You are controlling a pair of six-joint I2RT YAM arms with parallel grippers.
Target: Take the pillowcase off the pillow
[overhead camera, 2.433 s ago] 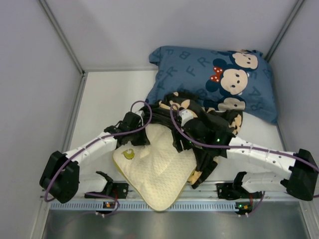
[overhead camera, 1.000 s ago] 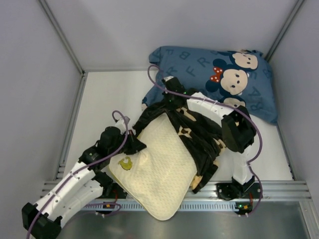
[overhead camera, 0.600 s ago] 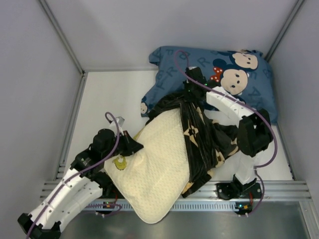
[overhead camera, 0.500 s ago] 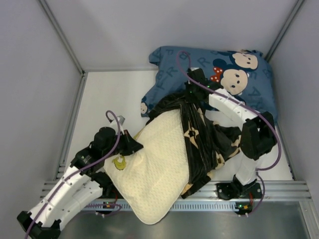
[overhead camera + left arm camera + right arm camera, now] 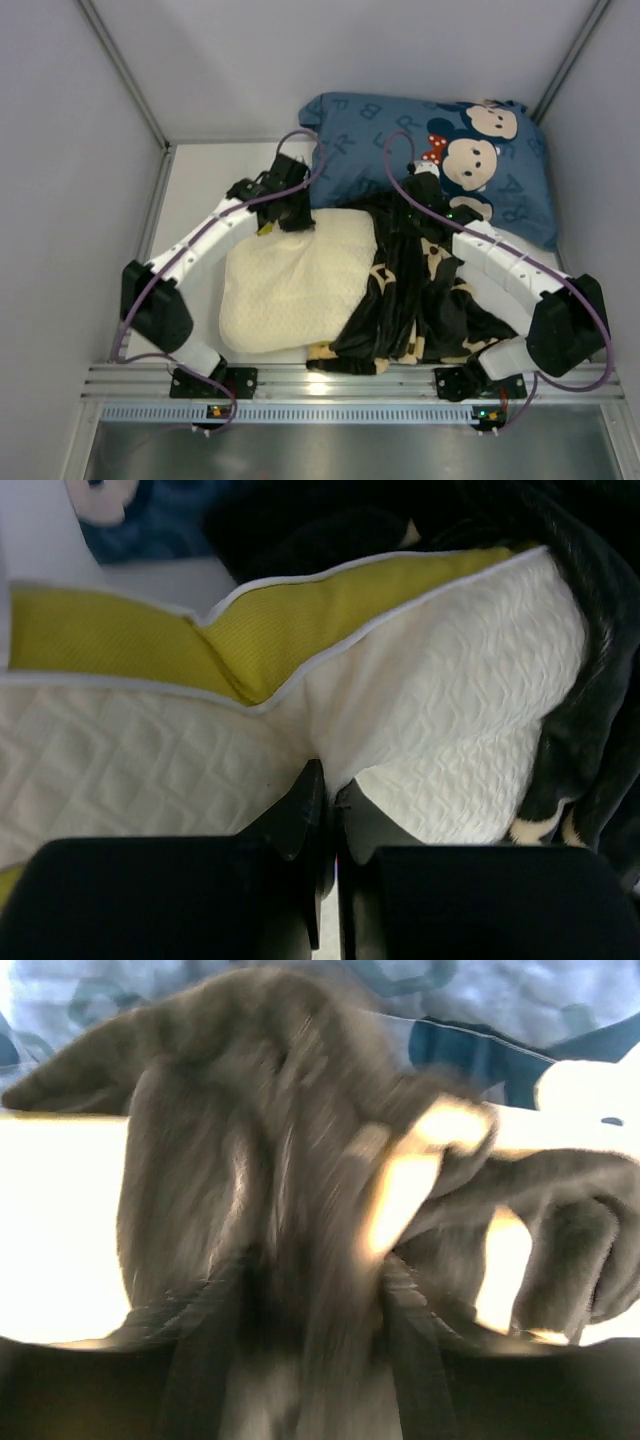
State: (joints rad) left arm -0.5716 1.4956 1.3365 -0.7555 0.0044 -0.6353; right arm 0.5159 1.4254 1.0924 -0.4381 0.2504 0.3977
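The cream quilted pillow (image 5: 285,285) lies flat left of centre. My left gripper (image 5: 290,213) is shut on its far corner, pinching white fabric below the yellow edge band (image 5: 330,788). The black pillowcase (image 5: 425,290) with tan flowers lies crumpled over the pillow's right end and spreads right; whether that end is still inside is hidden. My right gripper (image 5: 427,192) sits at the pillowcase's far end. In the blurred right wrist view its jaws stand apart, with dark pillowcase cloth (image 5: 300,1190) bunched between them around the gripper (image 5: 305,1305).
A larger blue pillow (image 5: 390,135) with letters and cartoon mice lies at the back right, just beyond both grippers. Grey walls close in the table on left, back and right. A metal rail (image 5: 330,375) runs along the near edge.
My left gripper swung from the near left to the far side, carrying the pillow corner; the pillow now lies flatter. The pillowcase slid right, and my right gripper's jaws are somewhat less open.
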